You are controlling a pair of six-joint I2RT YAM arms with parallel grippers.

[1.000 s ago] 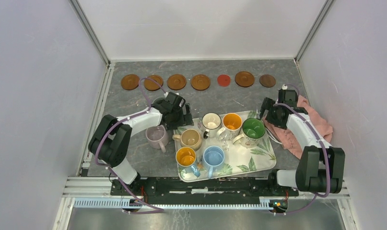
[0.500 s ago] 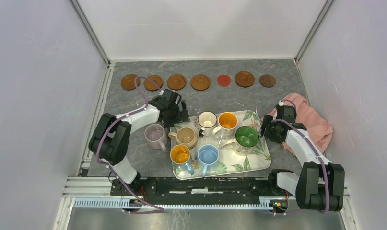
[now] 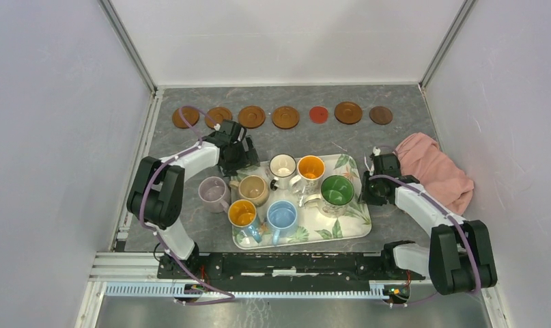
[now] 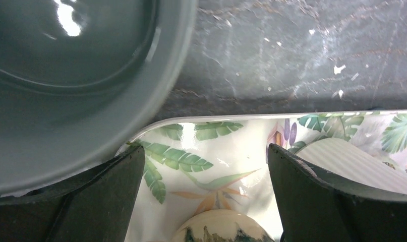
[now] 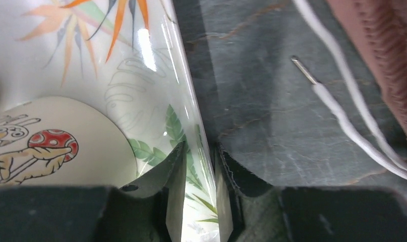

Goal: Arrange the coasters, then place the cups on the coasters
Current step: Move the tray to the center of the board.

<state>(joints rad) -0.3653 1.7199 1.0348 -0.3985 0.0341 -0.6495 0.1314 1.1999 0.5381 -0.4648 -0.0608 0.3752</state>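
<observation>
**Inspector A:** Overhead finding?

**Inspector B:** Seven coasters (image 3: 285, 117) lie in a row on the bench beyond the tray (image 3: 347, 215). Cups (image 3: 282, 214) crowd the tray, with a pink cup (image 3: 212, 189) just left of it. Both arms reach low with elbows bent, one at each side of the tray.

**Inspector A:** Wrist cameras add?

**Inspector B:** The right claw (image 5: 198, 151) pinches the tray's right rim. The left claw (image 4: 206, 171) gapes over the tray's far-left corner, with a grey-green cup (image 4: 65, 75) beside it.
</observation>
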